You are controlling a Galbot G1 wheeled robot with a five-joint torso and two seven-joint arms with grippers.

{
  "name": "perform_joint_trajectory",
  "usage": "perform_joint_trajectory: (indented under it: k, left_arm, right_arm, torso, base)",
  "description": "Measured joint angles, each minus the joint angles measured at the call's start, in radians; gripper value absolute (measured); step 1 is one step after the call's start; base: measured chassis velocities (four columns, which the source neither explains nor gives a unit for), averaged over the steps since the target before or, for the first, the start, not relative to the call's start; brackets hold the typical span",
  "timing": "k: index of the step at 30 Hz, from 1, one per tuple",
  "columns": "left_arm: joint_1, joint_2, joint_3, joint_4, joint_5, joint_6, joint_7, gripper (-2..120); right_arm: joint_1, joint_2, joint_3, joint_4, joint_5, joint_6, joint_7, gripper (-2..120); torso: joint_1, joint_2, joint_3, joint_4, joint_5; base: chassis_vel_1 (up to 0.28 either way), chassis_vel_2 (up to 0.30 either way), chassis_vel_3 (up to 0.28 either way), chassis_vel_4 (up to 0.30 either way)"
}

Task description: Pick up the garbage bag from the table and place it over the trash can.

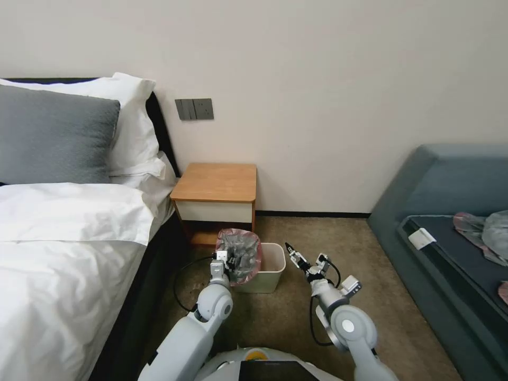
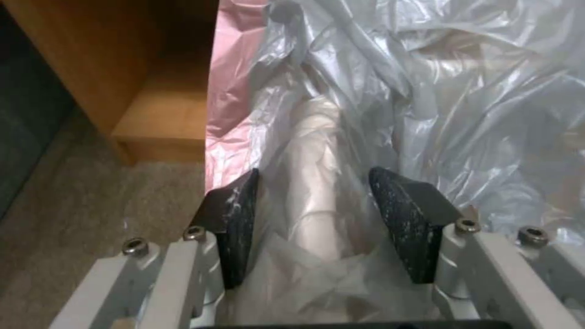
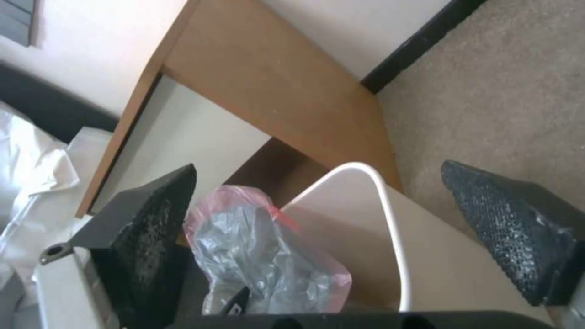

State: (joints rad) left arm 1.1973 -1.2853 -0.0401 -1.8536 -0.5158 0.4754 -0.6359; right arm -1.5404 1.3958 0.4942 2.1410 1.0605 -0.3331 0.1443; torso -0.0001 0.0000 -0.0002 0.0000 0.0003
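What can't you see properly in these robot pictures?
- Head view: the left side of the beige plastic trash can is hidden behind the translucent grey garbage bag with pink edges.
- Left wrist view: whether the open left end effector touches the film; the bag hides the bin's inside.
- Right wrist view: the open right end effector blocks the can's base.

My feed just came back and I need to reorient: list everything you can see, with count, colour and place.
Translucent grey plastic garbage bags: at least two, pink-edged, one draped on the bin's left side, the rest on the sofa.
Beige plastic rectangular trash can: one, on carpet before the nightstand.
Wooden nightstand table: one, light brown, against the wall.
Bed: one, white, far left.
Sofa: one, blue-grey, right.
Wall switch plate: one, grey.
Left end effector: open, at the bag.
Right end effector: open, right of the bin.
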Motion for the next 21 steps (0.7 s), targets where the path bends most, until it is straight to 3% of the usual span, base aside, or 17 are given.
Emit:
perform_joint_trajectory:
  k: [9, 12, 16, 21]
  left_arm:
    - [0.028, -0.009, -0.011, -0.007, 0.001, -0.031, -0.004, 27]
    - [0.048, -0.006, -0.008, -0.015, 0.007, -0.131, 0.007, 12]
    - [0.078, 0.0, -0.018, -0.048, 0.043, -0.211, 0.027, 7]
    - [0.118, 0.007, -0.039, -0.103, 0.078, -0.254, 0.059, 7]
  right_arm:
    - [0.005, -0.011, -0.012, 0.014, -0.003, 0.002, 0.0, 100]
    - [0.011, -0.017, -0.019, 0.063, -0.006, 0.0, 0.001, 100]
    - [0.023, -0.033, -0.045, 0.14, -0.011, -0.008, 0.012, 100]
    - [0.038, -0.059, -0.112, 0.212, -0.046, -0.014, 0.021, 100]
  torso:
    - [0.0, 0.0, 0.0, 0.0, -0.0004]
    - [0.0, 0.0, 0.0, -0.0005, -0.0011]
    - [0.0, 0.0, 0.0, 0.0, -0.0006]
    - [0.0, 0.0, 0.0, 0.0002, -0.0004]
  base:
    - [0.0, 0.0, 0.0, 0.0]
    - [0.0, 0.0, 0.0, 0.0]
    - [0.0, 0.0, 0.0, 0.0]
    - [0.0, 0.0, 0.0, 0.0]
